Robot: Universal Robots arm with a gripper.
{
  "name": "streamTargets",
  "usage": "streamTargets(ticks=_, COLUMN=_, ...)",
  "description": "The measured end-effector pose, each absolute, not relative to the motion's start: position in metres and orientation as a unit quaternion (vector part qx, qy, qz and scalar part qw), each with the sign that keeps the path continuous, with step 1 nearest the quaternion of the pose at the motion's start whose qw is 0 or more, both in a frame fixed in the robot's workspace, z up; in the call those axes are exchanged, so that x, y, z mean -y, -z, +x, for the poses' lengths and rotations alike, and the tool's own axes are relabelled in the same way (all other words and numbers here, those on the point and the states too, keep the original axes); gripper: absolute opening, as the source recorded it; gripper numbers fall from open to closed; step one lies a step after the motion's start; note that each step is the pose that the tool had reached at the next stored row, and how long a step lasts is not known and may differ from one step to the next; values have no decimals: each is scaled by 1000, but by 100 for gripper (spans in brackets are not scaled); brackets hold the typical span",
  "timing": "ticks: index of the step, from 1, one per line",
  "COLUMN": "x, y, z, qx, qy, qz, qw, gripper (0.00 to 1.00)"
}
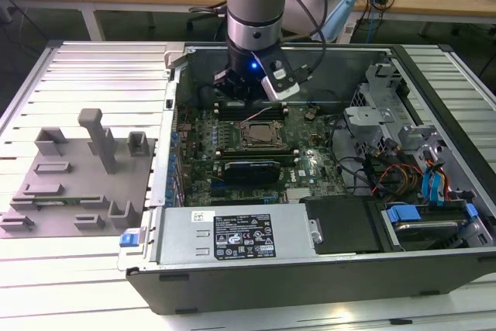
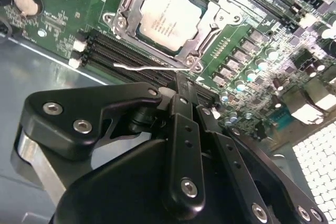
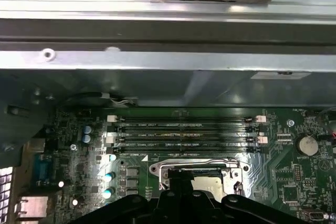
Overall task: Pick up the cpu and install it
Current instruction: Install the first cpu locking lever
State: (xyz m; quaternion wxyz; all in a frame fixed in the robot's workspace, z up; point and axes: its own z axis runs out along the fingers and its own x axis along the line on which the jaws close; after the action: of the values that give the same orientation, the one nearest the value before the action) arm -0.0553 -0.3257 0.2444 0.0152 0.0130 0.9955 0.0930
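Second wrist view is showing you the gripper (image 2: 181, 85), fingers pressed together, hovering beside the cpu (image 2: 169, 17) sitting in its socket frame (image 2: 202, 38), memory slots (image 2: 126, 53) lying between.

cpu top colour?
Pale silver-white metal; the cpu sits in the socket frame. Shows best in the second wrist view.

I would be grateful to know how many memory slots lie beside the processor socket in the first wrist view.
4, stacked in parallel rows, between the processor socket and the case wall. Others may be hidden behind the tool.
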Motion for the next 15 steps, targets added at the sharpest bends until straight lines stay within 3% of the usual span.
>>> streamTargets(ticks=15, x=320, y=-233, z=-48, qx=-991, qy=-91, qz=95, qw=23, gripper=11)
